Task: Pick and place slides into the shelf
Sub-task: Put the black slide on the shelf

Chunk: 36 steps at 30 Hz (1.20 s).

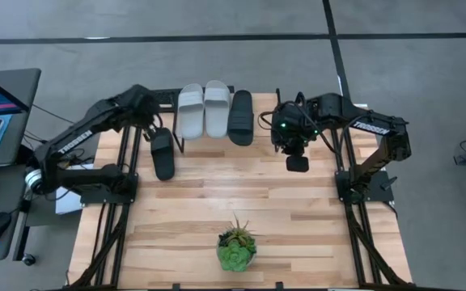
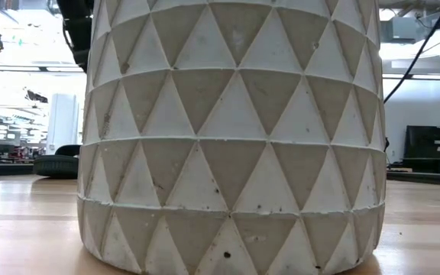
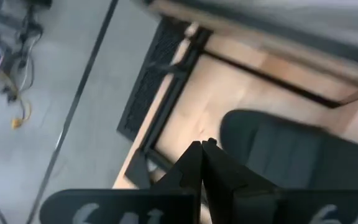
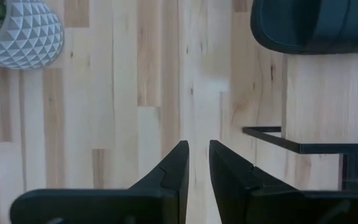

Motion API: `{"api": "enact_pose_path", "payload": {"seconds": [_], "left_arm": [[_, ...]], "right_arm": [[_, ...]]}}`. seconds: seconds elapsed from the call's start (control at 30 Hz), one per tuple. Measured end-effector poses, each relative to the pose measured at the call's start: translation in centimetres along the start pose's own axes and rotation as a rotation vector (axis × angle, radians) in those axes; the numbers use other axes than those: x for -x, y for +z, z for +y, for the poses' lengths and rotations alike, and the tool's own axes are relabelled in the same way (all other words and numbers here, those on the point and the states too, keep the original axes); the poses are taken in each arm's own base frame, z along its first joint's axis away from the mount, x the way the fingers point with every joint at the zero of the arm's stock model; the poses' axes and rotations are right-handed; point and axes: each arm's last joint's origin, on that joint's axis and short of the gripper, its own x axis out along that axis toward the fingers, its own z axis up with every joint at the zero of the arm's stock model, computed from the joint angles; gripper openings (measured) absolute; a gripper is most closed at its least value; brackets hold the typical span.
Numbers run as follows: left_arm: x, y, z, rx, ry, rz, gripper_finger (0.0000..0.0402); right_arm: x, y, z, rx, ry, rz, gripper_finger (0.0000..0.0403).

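Slides are mostly home already: you are looking at two grey slides (image 1: 203,110) and one black slide (image 1: 241,118) lying side by side on the shelf (image 1: 217,145) at the far edge of the table (image 1: 241,202), while the last black slide (image 1: 163,154) is lying on the table just beside the shelf's left end, toe and heel running front to back. Your left claw (image 1: 154,129) is moving, clenched tight, well above the far end of that slide, and in the left wrist view the pinched fingers (image 3: 199,163) are showing nothing between them, so you are not gripping the slide (image 3: 291,149) there. Your right claw (image 1: 297,164) is hovering over bare table to the right of the shelf, fingers (image 4: 174,171) nearly closed with a narrow gap and holding nothing; leave it waiting there. For the step in hand, you are probably best off opening the left claw first, then coming down over the wide strap or a side edge of the sole so the rubber does not fold. When lifting, you are wanting enough height to clear the shelf's wire frame, and the free spot appears to be at the shelf's right end beside the black slide. The potted plant (image 1: 236,246) at the near edge is well clear of this work.
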Motion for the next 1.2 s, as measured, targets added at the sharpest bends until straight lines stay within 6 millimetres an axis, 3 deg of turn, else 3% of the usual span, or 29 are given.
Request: {"api": "enact_pose_path", "payload": {"seconds": [0.17, 0.47, 0.73, 0.87, 1.0, 1.2], "left_arm": [[0.7, -0.9, 1.1, 0.041, 0.043, -0.018, 0.0], [1.6, -0.6, 1.6, 0.071, 0.065, -0.122, 0.0], [0.0, -0.4, 1.1, 0.104, -0.026, -0.029, 0.0023], [-0.3, -0.3, 1.1, 0.003, 0.015, 0.013, 0.0037], [-0.2, -0.1, 1.5, 0.102, 0.113, 0.013, 0.0037], [-0.2, 0.1, 1.5, 0.081, 0.095, -0.014, 0.0038]], "right_arm": [[0.0, 0.1, 0.5, 0.017, 0.005, 0.0, 0.0054], [0.0, 0.1, 0.5, 0.018, 0.005, 0.0, 0.0054], [0.0, 0.0, 0.5, 0.018, 0.006, 0.008, 0.0054], [0.0, 0.0, 0.4, 0.015, 0.006, 0.008, 0.0054], [0.0, 0.0, 0.4, 0.015, 0.005, 0.007, 0.0054], [0.0, 0.1, 0.4, 0.014, 0.003, -0.002, 0.0054]]}}
